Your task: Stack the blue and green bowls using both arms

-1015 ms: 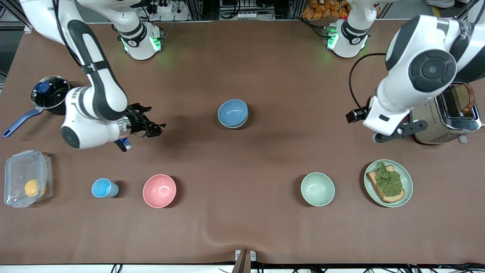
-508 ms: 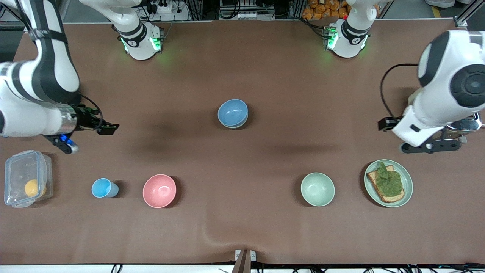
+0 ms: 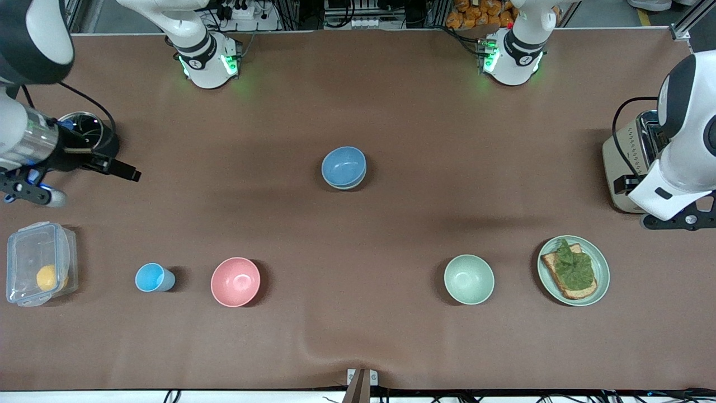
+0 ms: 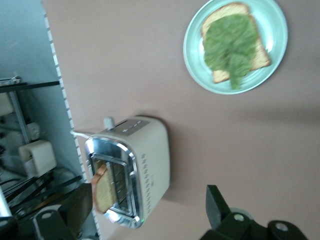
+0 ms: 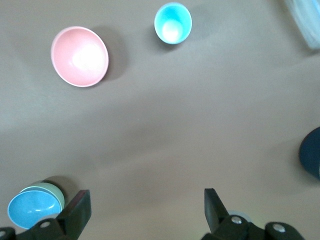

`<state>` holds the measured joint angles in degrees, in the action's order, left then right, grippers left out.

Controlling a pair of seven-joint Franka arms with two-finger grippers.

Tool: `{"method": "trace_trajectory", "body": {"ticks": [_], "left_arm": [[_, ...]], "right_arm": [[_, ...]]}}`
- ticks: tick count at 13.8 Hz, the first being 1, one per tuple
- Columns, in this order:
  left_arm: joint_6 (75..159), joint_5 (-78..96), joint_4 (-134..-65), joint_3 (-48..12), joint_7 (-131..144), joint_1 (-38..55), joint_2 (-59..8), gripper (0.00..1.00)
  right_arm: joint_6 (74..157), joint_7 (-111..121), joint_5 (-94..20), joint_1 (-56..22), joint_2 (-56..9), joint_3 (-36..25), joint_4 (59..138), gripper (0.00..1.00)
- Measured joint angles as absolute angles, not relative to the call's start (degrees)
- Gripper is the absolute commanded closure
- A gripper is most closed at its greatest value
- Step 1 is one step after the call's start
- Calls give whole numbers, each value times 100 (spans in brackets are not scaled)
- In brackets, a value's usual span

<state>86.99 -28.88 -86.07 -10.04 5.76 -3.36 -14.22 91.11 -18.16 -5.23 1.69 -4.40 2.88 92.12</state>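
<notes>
The blue bowl (image 3: 343, 165) sits at the middle of the table, nested in a pale green bowl whose rim shows under it (image 5: 54, 192). The blue bowl also shows in the right wrist view (image 5: 31, 209). A second green bowl (image 3: 469, 279) stands alone nearer the front camera, toward the left arm's end. My right gripper (image 3: 127, 172) is open and empty, up over the table by the pot at the right arm's end; it also shows in its own wrist view (image 5: 145, 210). My left gripper (image 4: 147, 210) is open and empty, over the toaster's side.
A pink bowl (image 3: 235, 281), a light-blue cup (image 3: 152, 277) and a clear plastic box (image 3: 39, 263) stand nearer the front camera at the right arm's end. A lidded pot (image 3: 84, 131) is there too. A toaster (image 3: 629, 162) and a green plate with toast (image 3: 599, 263) are at the left arm's end.
Both arms have drawn back from the middle toward their own ends of the table. The stacked bowls and the lone green bowl have not moved.
</notes>
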Motion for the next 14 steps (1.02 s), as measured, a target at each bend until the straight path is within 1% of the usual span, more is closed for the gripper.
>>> {"method": "trace_trajectory", "body": {"ticks": [1, 2, 5, 7, 9, 11, 14], "left_arm": [[8581, -2889, -8615, -501, 514, 117, -1331, 0], [8468, -2889, -8619, -205, 445, 387, -1222, 0], [8350, -2559, -8633, 37, 409, 486, -829, 0], [8359, -1628, -8627, 352, 387, 438, -504, 0], [8402, -523, -8637, 810, 148, 388, -232, 0], [8560, -52, -8675, 931, -33, 321, -165, 0], [8673, 0, -8768, 671, -541, 404, -229, 0]], "right_arm": [[9104, -1663, -519, 176, -363, 273, 9167, 0], [9097, -1491, -517, 177, -272, 258, 9142, 0], [9047, -1171, -500, 181, 33, 232, 9075, 0], [9046, -770, -487, 215, 134, 212, 9024, 0], [9046, -193, -480, 307, 124, 170, 9029, 0], [9046, 192, -396, 355, 92, 162, 9035, 0], [9025, 409, -79, 344, 92, 260, 9035, 0]]}}
